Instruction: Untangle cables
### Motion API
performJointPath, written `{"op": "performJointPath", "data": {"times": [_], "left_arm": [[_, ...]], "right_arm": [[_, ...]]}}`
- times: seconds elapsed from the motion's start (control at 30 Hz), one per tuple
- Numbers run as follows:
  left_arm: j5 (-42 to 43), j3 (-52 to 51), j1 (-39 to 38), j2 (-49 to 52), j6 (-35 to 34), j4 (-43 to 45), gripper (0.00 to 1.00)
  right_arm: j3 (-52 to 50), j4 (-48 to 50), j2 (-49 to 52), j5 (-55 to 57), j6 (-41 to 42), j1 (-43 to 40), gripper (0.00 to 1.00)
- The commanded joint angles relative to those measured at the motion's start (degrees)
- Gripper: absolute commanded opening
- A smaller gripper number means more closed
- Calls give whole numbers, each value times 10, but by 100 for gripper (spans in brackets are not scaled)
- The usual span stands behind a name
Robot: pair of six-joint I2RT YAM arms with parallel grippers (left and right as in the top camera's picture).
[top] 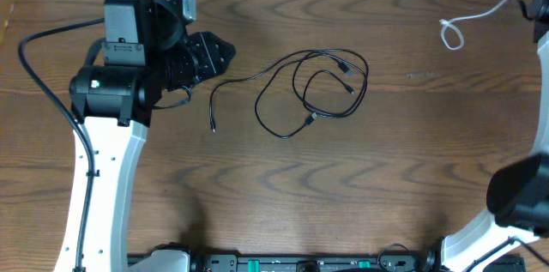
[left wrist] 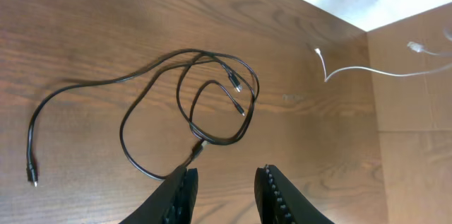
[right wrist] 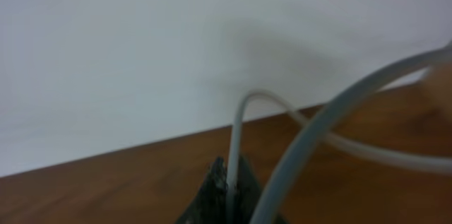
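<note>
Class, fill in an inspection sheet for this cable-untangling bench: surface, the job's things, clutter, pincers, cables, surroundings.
Surface: brown wood-grain table.
Job's things: black cables lie mid-table in overlapping loops, how many cannot be told; white cable lies apart from them, at the far right corner.
Clutter: nothing seen.
Pincers: left pincer is open and empty, hanging by the black loops; right pincer is shut on the white cable.
Cables: besides the job's own, a thick black arm wire runs beside the left arm.
Surroundings: white wall beyond the table's far edge.
</note>
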Motion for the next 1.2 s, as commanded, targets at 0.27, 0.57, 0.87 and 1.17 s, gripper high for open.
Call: {"op": "performJointPath", "data": {"times": [0.27,0.57,0.87,1.17], "left_arm": [[-9,3,-12,13,9,-1,32],[-9,3,-12,45,9,0,32],[-37,3,-44,72,58,1,38],[-143,3,-158,183,61,54,38]], "right_arm": [[4,128,185,55,-94,-77,4],[5,-33,206,55,-29,-86,99],[5,-179,44,-132,-8,-70,99],[3,-299,-5,-209,-23,12,93]]}}
